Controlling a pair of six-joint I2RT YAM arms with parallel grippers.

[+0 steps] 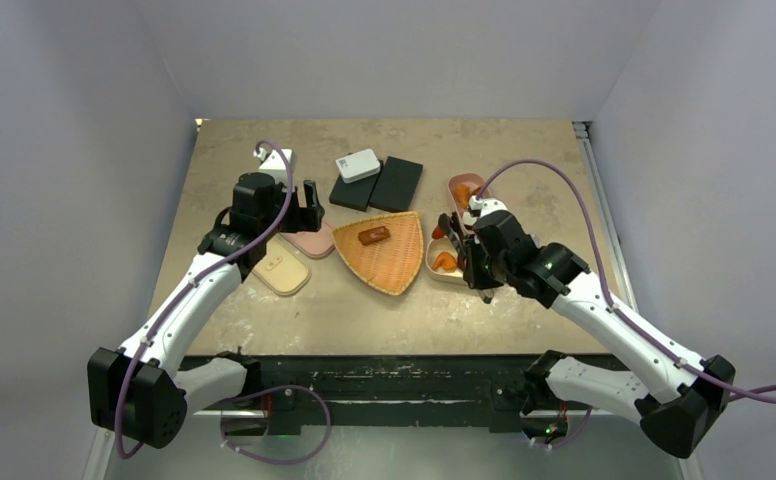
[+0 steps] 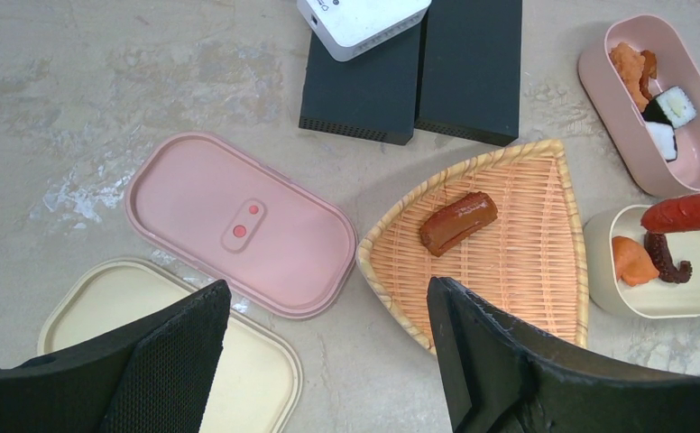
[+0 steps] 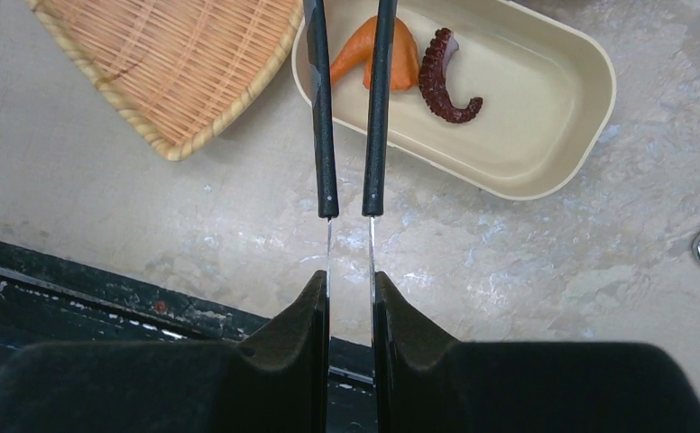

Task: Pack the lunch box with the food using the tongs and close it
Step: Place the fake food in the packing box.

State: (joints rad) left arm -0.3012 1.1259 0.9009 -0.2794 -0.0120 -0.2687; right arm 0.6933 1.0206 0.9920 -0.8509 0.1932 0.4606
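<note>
- Food [image 2: 671, 106] is partly packed. In the left wrist view, a fried piece and two white-and-dark rolls lie in the pink box [image 2: 599, 81] at the upper right. An orange piece [image 2: 632, 262] and a dark tentacle [image 2: 669, 257] lie in the cream box [image 2: 599, 280] at the right edge.
- A red sausage [image 2: 689, 210] hangs over the cream box at the right edge of that view. What carries it is cut off by the frame, but most likely it is the tongs.
- One brown sausage [image 2: 457, 223] lies alone on the wicker tray [image 2: 527, 298], centre right, not yet moved.
- The tongs [image 3: 376, 108] run up the middle of the right wrist view, their two arms close together and pointing at the cream box. Their tips are out of frame.
- The right end effector [image 3: 350, 298] is narrow and pinched on the thin metal arms of the tongs.
- The left end effector [image 2: 326, 289] is spread wide and holds nothing. It hovers over the pink lid [image 2: 238, 221] and the cream lid [image 2: 103, 307], which lie flat on the worktop [image 2: 76, 90] at the centre left and lower left, apart from their boxes.
- Left to do, as I judge it: drop the red sausage, fetch the brown one, then fit both lids.
</note>
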